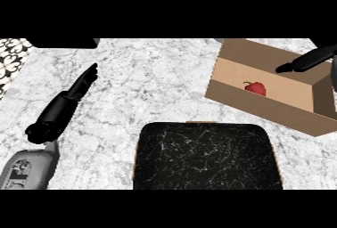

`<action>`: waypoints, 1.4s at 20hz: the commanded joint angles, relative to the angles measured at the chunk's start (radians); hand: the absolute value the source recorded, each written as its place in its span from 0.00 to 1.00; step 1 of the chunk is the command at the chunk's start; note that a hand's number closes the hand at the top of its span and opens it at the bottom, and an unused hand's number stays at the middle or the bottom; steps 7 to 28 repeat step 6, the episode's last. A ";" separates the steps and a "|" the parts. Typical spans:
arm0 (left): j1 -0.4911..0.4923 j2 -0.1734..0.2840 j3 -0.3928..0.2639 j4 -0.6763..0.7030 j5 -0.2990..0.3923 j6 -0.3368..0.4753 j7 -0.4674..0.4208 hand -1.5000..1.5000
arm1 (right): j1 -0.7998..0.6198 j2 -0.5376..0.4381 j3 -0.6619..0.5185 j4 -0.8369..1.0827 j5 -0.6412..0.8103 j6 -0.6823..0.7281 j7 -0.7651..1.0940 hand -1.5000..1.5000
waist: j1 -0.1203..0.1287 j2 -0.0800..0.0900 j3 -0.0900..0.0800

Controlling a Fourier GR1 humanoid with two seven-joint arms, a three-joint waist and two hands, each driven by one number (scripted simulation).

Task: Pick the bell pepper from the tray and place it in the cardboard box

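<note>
Already inside the cardboard box (263, 107): bell pepper (256, 87)

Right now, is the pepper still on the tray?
No. The red pepper lies on the floor of the cardboard box, and the black tray holds nothing, with the right hand above the box.

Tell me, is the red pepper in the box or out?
In: the bell pepper lies on the cardboard box floor, inside its walls.

Red bell pepper (256, 87) lies inside cardboard box (263, 104).
</note>
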 commanded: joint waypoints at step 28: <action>-0.027 -0.005 -0.002 0.021 -0.003 -0.012 -0.033 0.50 | -0.055 -0.133 -0.216 0.210 -0.166 -0.020 0.093 0.00 | 0.027 0.018 0.001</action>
